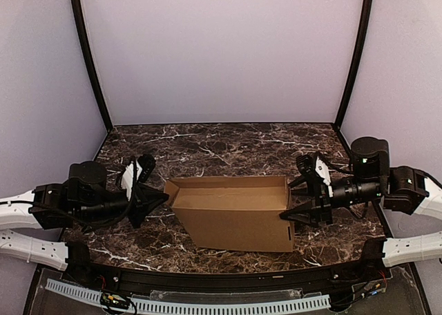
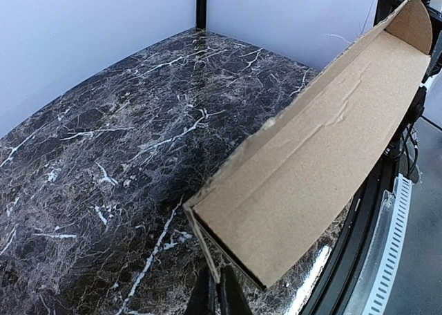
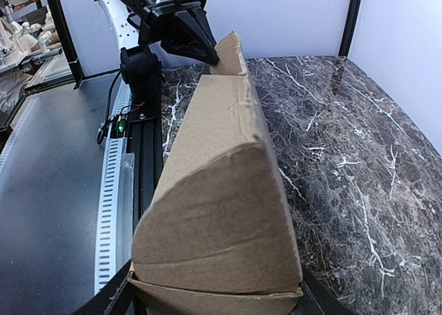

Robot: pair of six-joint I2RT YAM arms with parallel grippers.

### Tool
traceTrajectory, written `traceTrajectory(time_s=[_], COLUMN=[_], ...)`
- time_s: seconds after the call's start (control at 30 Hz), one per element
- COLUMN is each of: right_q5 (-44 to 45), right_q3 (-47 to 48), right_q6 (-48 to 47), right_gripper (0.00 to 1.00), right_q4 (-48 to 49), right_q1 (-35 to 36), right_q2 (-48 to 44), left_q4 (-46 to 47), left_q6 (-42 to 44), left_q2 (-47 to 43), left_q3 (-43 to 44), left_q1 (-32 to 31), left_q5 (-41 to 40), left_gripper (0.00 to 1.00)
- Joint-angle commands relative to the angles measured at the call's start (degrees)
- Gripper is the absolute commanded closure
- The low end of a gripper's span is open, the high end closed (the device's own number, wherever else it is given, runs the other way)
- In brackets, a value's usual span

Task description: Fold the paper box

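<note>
Left gripper [image 2: 219,291] pinches paper box [image 2: 311,170] edge, clearest wristside

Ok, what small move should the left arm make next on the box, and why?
Probably swing the left end effector inward, folding the flap it pinches in against the left end of the box. The right end effector appears to clamp the right end, steadying it.

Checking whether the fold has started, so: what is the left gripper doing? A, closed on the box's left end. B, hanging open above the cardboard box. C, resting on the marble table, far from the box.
A: the left gripper is pinched shut on the left end of the cardboard box, as the left wrist view shows.
</note>
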Motion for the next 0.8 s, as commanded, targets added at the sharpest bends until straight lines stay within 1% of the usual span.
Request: traceTrajectory(time_s=[0.0, 0.53, 0.77], right_q5=[-1.04, 3.55, 5.8], right_q3=[-0.3, -1.97, -3.37], right_q6=[-1.37, -3.04, -4.3], right_gripper=[0.6, 0.6, 0.61], right_q4=[4.66, 5.52, 6.57], right_q1=[1.02, 3.71, 4.98], right_q2=[0.22, 0.86, 0.95], left_q4=[3.78, 2.11, 1.27], left_q6=[-0.37, -3.04, -3.75], left_q2=[0.95, 6.18, 7.11], left_q3=[3.02, 8.07, 9.45], left_q1=[-0.32, -0.32, -0.28], left_q5=[3.62, 5.85, 5.85], left_gripper=[0.99, 0.99, 0.99])
